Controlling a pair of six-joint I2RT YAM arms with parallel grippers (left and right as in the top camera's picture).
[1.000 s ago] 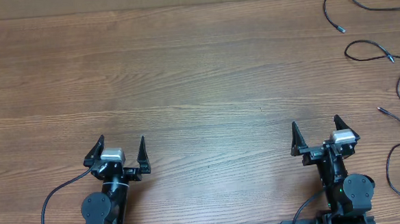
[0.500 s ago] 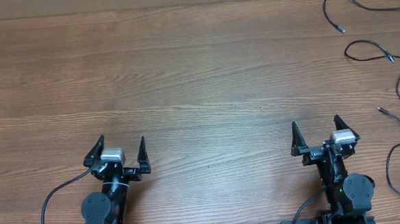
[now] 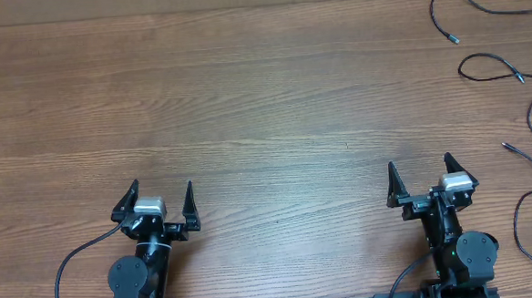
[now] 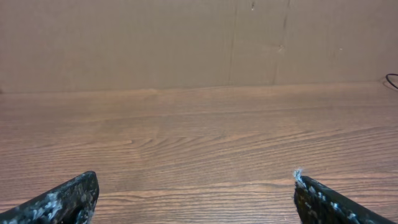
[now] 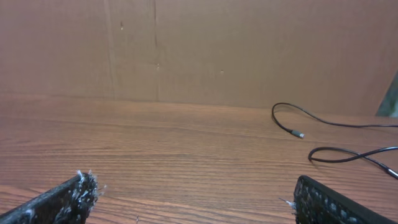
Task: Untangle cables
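Several thin black cables lie spread along the table's right edge in the overhead view, with small plug tips; one plug looks silvery. Two of them show in the right wrist view at the far right. My left gripper is open and empty near the front left of the table. My right gripper is open and empty near the front right, to the left of the cables and apart from them. In the wrist views both finger pairs are spread wide over bare wood.
The wooden table is backed by a brown cardboard wall. Thicker black wires run from the arm bases at the front edge.
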